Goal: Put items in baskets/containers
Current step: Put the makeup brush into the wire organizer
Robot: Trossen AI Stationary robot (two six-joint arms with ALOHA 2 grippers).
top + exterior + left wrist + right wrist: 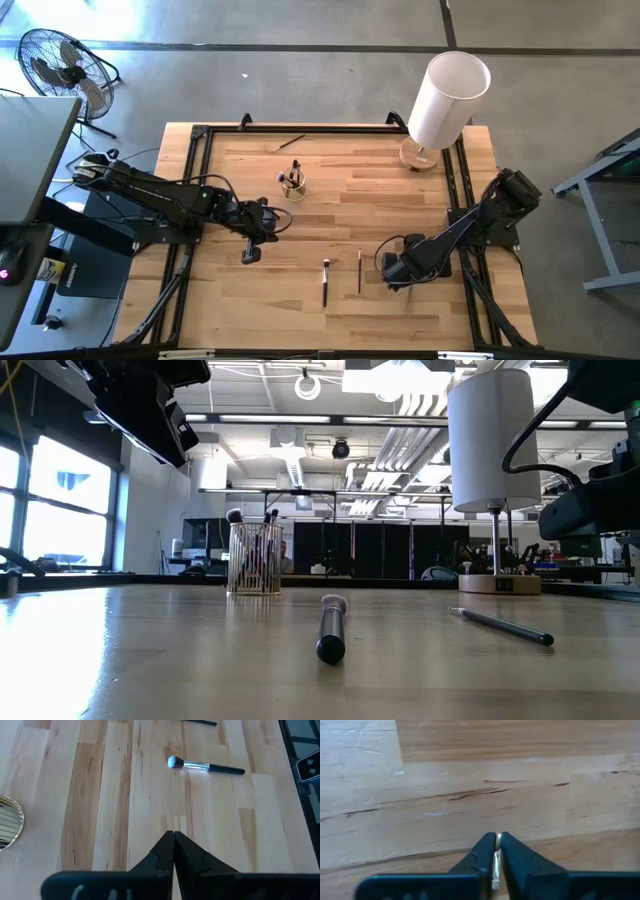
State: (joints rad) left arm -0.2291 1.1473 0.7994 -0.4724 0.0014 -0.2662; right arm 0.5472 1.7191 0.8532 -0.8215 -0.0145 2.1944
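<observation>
- Two brushes are lying loose on the table [400,190] near its front: a thick dark one [325,282] with a pale head, and a thin stick [359,271] just to its right.
- I am seeing a third stick [289,144] lying by the far edge, left of the white cylinder [446,98].
- I am watching the cup [293,186] standing left of centre, towards the far side, with several brushes standing in it.
- I am holding the left gripper [252,253] above the wood, near and left of the cup, its fingers [165,851] pressed together on nothing.
- I am keeping the right gripper [397,272] low at the right, just beside the thin stick, pinching something thin and pale [496,862] between its tips; I cannot tell what it is.
</observation>
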